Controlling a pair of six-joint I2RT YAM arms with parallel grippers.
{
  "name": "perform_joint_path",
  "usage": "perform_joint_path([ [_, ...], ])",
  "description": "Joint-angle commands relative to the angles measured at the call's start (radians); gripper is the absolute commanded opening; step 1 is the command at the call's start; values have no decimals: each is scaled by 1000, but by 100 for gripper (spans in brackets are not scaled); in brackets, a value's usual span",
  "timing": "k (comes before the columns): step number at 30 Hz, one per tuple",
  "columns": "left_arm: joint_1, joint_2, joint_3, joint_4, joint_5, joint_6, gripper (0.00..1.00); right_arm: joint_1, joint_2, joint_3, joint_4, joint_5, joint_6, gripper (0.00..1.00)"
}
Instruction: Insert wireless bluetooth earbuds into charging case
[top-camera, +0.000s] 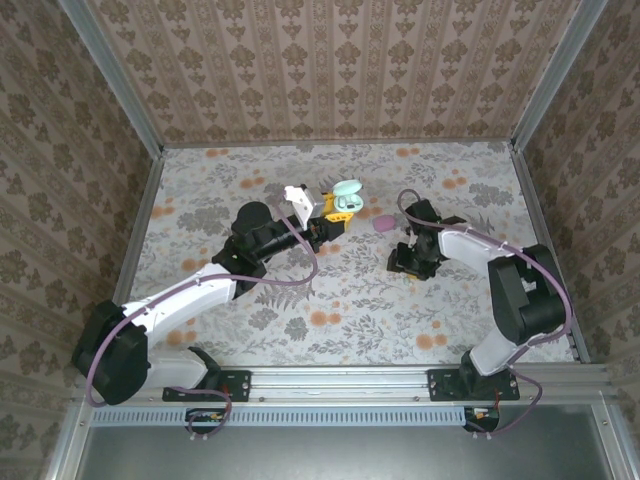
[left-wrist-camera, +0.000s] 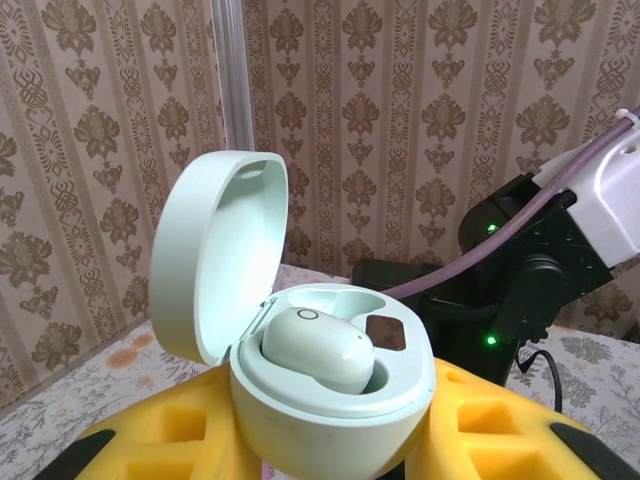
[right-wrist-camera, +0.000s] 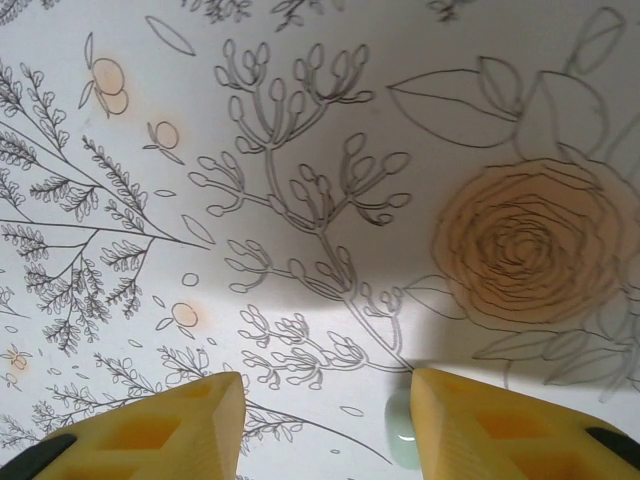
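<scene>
Right gripper (right-wrist-camera: 328, 400): down low over the flowered tablecloth (right-wrist-camera: 300, 150), jaws released and standing apart, clamping nothing.
Loose earbud (right-wrist-camera: 401, 432): pale mint, lying on the cloth inside that gap. It sits hard over at the 3 o'clock side, right beside the yellow finger (right-wrist-camera: 480, 430); contact can't be told. Its long axis runs about 12 to 6 in the wrist view.
Pink case (top-camera: 383, 222): on the table at 11 o'clock from the right gripper in the top view, apart from it.
Left gripper (left-wrist-camera: 335, 445): clenched on the mint-green case (left-wrist-camera: 330, 410), a yellow finger on either side of the bowl.
Case attitude: open, mouth up, lid (left-wrist-camera: 215, 250) standing at 10 o'clock of the bowl.
Seated earbud (left-wrist-camera: 318, 348): mint, nested in its socket, long axis about 10 to 4.
Empty socket (left-wrist-camera: 386, 332): mint, just behind the seated earbud at 1 o'clock.
Far placing: in the top view, the mint-green case sits at 10 o'clock from the pink case.
</scene>
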Motion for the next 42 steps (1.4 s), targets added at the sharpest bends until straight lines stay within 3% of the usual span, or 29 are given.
perform_joint_path([
  [1,2,-18,7,10,-12,15,32,20,17,42,-62,38,-28,50],
  [13,4,-21,0,15,-15,17,32,30,-89,34,-135,138,-35,49],
  [21,4,-15,11,16,-11,11,32,31,-46,43,-171,77,-91,46],
  [42,4,-11,18,14,-14,8,32,37,33,81,-198,124,-86,40],
])
